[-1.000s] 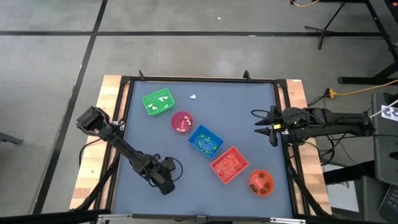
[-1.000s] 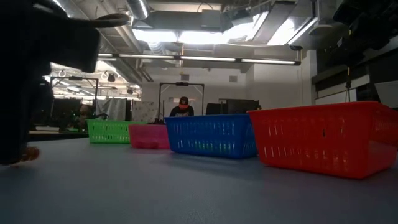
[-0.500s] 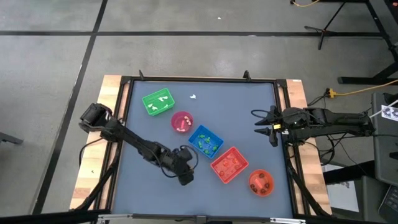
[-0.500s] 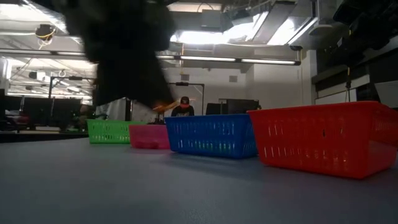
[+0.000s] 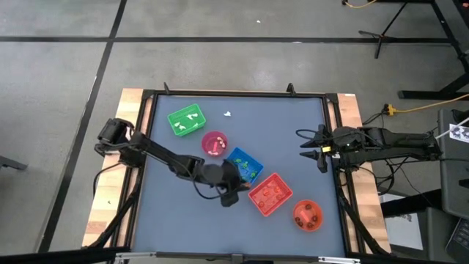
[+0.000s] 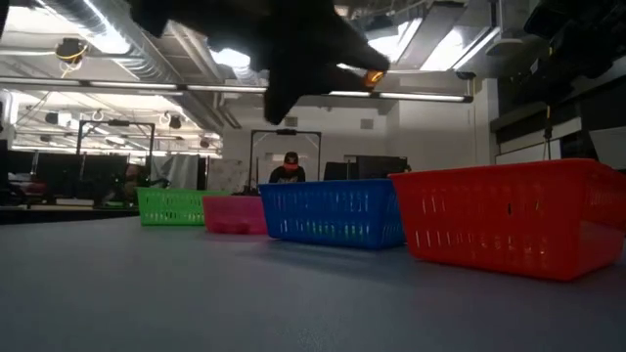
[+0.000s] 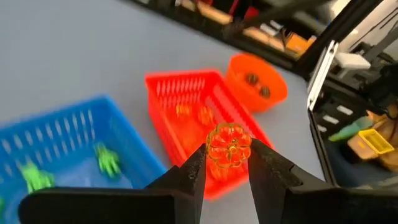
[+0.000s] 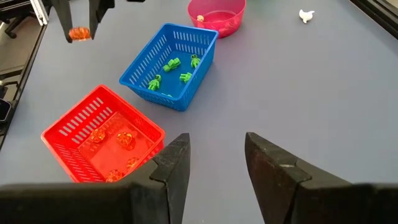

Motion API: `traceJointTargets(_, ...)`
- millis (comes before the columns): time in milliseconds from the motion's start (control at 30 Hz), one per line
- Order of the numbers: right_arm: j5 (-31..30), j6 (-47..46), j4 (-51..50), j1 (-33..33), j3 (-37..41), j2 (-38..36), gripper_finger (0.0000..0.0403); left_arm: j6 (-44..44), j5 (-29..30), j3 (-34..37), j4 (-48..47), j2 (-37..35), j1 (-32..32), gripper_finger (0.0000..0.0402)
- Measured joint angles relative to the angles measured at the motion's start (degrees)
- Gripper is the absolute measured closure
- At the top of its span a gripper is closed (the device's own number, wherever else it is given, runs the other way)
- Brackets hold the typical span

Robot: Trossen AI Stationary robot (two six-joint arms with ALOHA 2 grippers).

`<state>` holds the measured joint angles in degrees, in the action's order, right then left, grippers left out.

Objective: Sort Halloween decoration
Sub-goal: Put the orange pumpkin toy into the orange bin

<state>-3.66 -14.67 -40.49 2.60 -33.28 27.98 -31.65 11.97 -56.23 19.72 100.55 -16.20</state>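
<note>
My left gripper [image 7: 227, 157] is shut on a small orange pumpkin trinket [image 7: 228, 143] of the Halloween decoration. It hangs above the table just left of the red tray [image 5: 270, 194], which holds orange trinkets. The same trinket [image 8: 79, 33] also shows in the right wrist view. The blue tray [image 5: 244, 166] holds green figures. A white trinket [image 5: 228, 114] lies on the table's far side. My right gripper [image 5: 316, 147] waits open at the right edge, holding nothing. My left gripper pinches the orange pumpkin trinket's two sides [image 7: 214, 149] between its two fingertips [image 7: 198, 163]. The fingers come from the table's left, slanting a little downward. The trinket [image 6: 373, 76] is lifted well clear of the table.
A green tray [image 5: 186, 120] with white pieces stands at the far left, and a pink bowl [image 5: 215, 144] beside the blue tray. An orange bowl [image 5: 308, 214] with dark pieces sits at the near right. A person shows in the room beyond the table.
My left gripper has swung from the table's near left toward the red tray, rising and tipping from pointing down to a slant. The orange trinket has gone with it, lifted off the table and carried high.
</note>
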Motion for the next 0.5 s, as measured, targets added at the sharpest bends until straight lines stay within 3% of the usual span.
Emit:
traceJointTargets(100,0.0,0.0,0.0,0.0,0.0,0.0,0.0249,3.3,-0.1,-0.6,3.8,0.9,1.4,0.032)
traceJointTargets(500,0.0,0.0,0.0,0.0,0.0,0.0,0.0249,10.9,-6.3,-12.7,3.7,12.8,2.8,0.032)
